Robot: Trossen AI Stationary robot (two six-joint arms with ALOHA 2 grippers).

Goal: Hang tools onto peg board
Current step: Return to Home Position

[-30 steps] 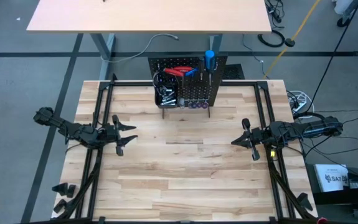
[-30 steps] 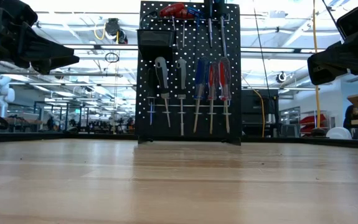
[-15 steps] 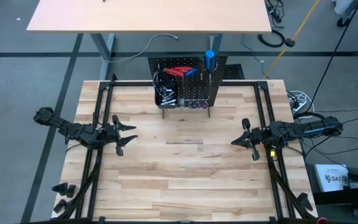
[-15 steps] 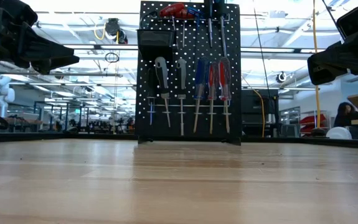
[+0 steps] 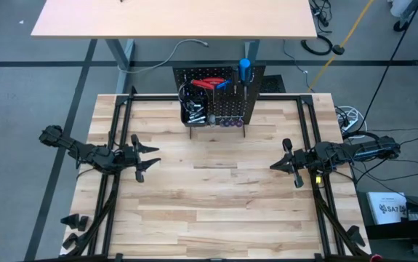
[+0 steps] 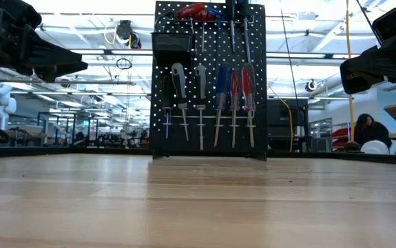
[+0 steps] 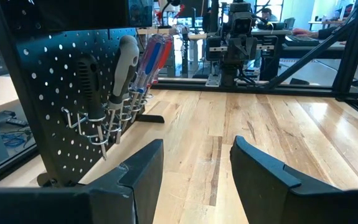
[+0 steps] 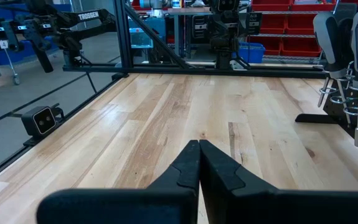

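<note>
Tabletop (image 5: 216,196) of pale wood spreads under both my arms. At its far edge, between the arms, the peg board (image 6: 256,124) stands upright. Screwdrivers (image 6: 222,86) and red pliers (image 6: 192,10) hang on its hooks, beside a small black bin (image 6: 170,45). My left pincer (image 7: 197,149) hovers over the left side, fingers apart and empty. My right pincer (image 8: 198,144) hovers opposite, fingers pressed together.

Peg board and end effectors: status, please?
Left end effector open, empty, left side. Right end effector shut, empty, right side. Tools hung on peg board. Nothing in the way.
</note>
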